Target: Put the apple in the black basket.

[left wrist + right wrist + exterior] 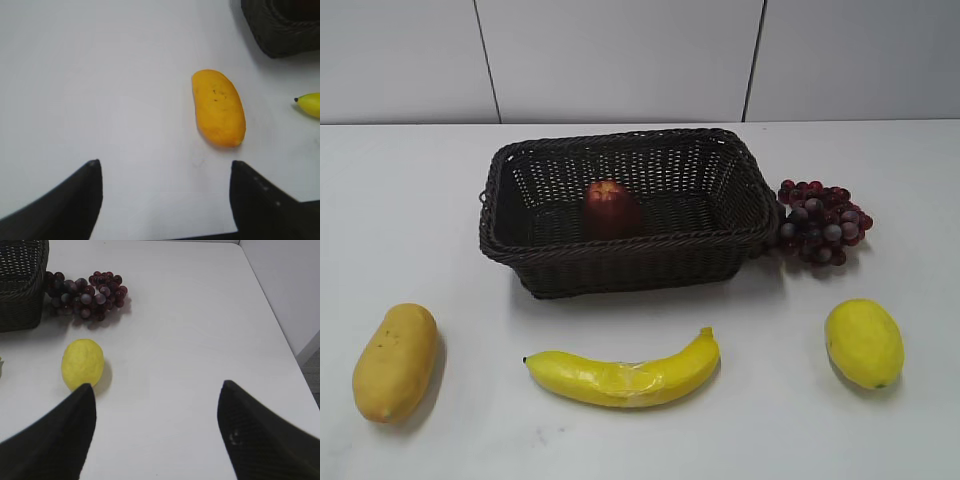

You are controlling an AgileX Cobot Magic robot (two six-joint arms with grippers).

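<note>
The dark red apple [611, 208] sits upright inside the black basket [740, 180], near its middle, in the exterior view. The basket stands at the back centre of the white table; a corner of it shows in the left wrist view [280, 30] and in the right wrist view [20, 285]. Neither gripper shows in the exterior view. My left gripper [162, 167] is open and empty over bare table, left of and short of the basket. My right gripper [156, 387] is open and empty over bare table at the right.
An orange mango [395, 360] lies front left and also shows in the left wrist view [218, 107]. A banana [625, 375] lies in front of the basket. A lemon [863, 342] lies front right, grapes [820, 222] beside the basket's right side. The table's right edge [280, 335] is near.
</note>
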